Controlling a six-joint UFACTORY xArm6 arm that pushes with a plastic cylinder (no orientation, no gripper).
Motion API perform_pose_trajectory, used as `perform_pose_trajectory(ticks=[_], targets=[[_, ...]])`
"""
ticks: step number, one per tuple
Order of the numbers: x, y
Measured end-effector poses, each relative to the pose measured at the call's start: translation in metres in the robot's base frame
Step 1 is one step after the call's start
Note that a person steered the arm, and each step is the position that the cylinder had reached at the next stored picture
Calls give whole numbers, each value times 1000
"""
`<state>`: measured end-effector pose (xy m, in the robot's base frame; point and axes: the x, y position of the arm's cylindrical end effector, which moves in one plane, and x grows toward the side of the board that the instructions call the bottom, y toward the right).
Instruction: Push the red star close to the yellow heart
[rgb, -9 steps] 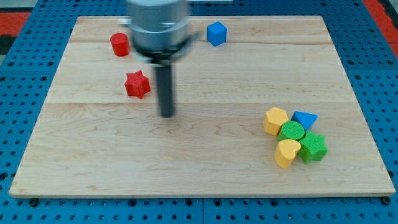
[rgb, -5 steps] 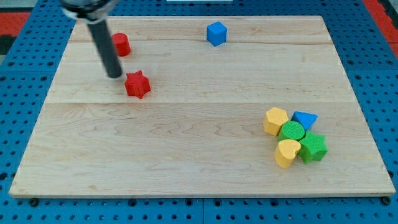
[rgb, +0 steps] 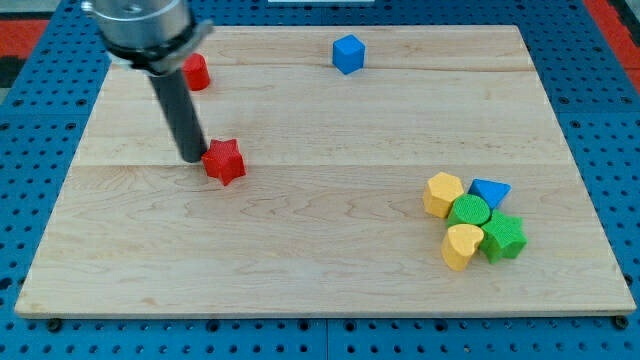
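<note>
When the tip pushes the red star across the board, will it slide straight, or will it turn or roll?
The red star looks rigid and lies flat, so it will probably slide, not roll. My tip sits at its left edge, seemingly touching; an off-centre push may turn it, since its points give an uneven face. The smooth wooden board should offer little resistance.

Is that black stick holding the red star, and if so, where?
Nothing is held. My tip only presses against the view's left side of the red star; a rod can push but not grip.
</note>
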<state>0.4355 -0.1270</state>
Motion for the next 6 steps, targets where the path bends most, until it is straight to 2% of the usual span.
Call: perform_pose_trajectory(ticks=[1,3,5,6], targets=[[2,79],[44,109],[99,190],[100,195]])
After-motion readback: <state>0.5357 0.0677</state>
